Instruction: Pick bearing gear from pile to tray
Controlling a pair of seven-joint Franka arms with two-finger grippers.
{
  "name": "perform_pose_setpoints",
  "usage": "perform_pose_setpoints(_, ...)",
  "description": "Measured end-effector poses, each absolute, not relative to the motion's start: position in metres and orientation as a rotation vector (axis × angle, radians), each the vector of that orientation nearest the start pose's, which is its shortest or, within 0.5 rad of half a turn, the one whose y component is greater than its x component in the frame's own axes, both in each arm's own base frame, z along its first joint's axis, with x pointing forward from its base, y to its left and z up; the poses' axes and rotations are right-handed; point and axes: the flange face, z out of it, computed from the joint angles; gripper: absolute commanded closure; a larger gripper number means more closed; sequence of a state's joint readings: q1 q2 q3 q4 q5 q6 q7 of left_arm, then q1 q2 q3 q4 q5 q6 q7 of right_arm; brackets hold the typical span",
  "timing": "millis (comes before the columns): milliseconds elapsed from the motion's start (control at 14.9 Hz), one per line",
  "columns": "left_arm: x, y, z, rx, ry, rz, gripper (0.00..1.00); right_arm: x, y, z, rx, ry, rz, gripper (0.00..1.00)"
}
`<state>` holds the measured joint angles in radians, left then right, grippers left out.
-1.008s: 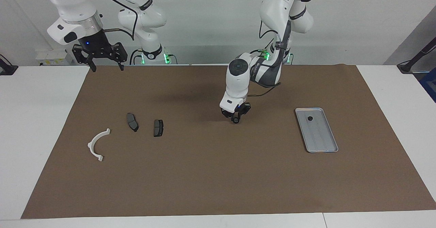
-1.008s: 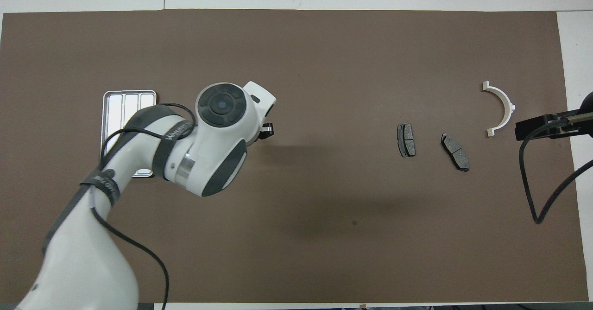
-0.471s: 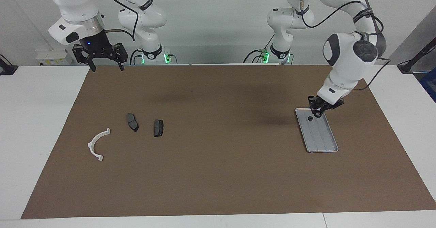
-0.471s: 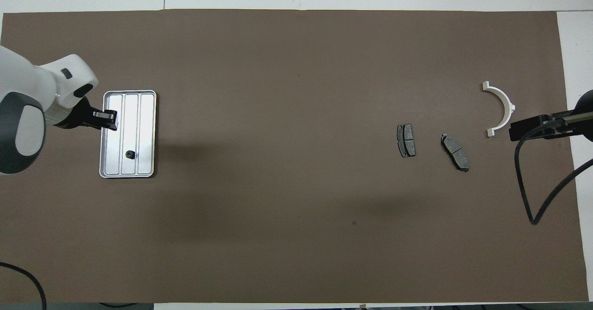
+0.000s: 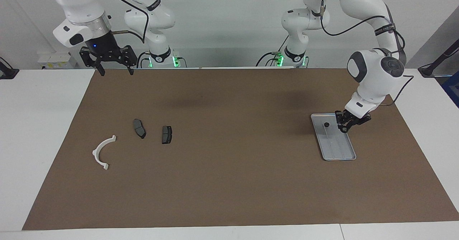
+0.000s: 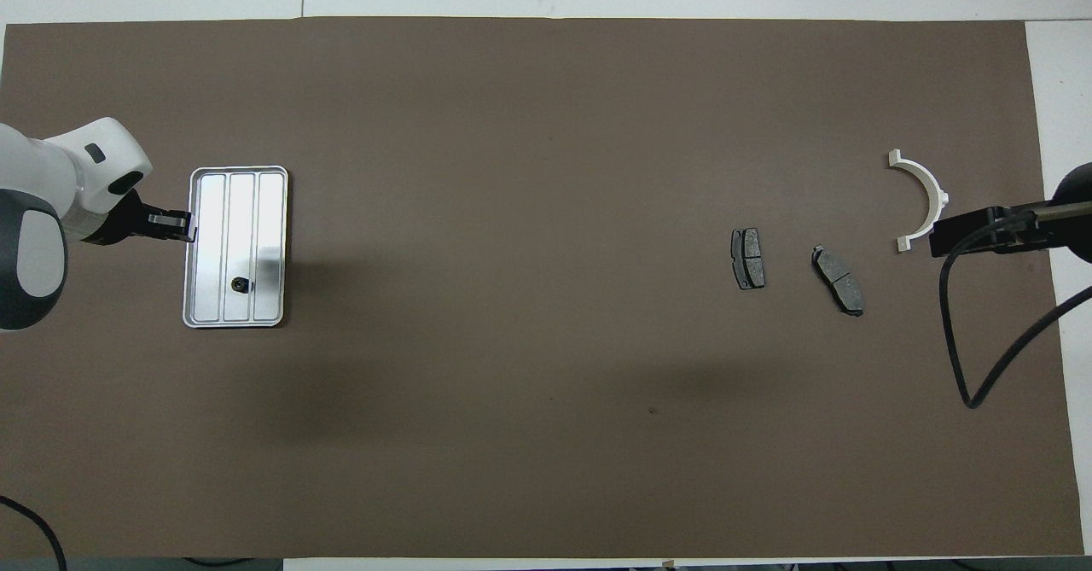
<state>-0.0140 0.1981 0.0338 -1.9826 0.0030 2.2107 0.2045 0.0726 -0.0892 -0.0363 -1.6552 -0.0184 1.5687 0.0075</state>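
White lettering ran along the black bands on the arms, too small to read.

Seen from overhead, the tray lay at 9 o'clock on the brown mat covering the surface. One gear sat on the tray floor toward its 6 o'clock end, in the middle lane. The left tool hung at the tray's 9 o'clock rim, its tip just over the edge. In the facing view the left tool stood at 3 o'clock of the gear, low over the rim. That tool was partly closed, carrying something I could not make out.

The right tool waited with its jaws wide apart and empty, raised over the mat's 11 o'clock corner in the facing view.

The rest of the pile lay at 3 o'clock overhead: the arc, then two plates at its 8 o'clock, well apart from the tray.
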Motion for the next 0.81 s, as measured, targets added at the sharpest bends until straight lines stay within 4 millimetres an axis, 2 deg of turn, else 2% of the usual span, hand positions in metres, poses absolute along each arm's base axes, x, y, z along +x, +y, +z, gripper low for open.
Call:
perform_pose_setpoints(403, 0.603, 0.010, 0.328, -3.109, 0.294, -0.094, 1.00, 0.526, 0.020, 0.633, -3.155, -0.056, -0.008, 0.00)
perform_pose_setpoints(807, 0.598, 0.005, 0.314, -3.110, 0.299, -0.100, 1.00, 0.526, 0.030, 0.634, -3.132, -0.075, -0.022, 0.00)
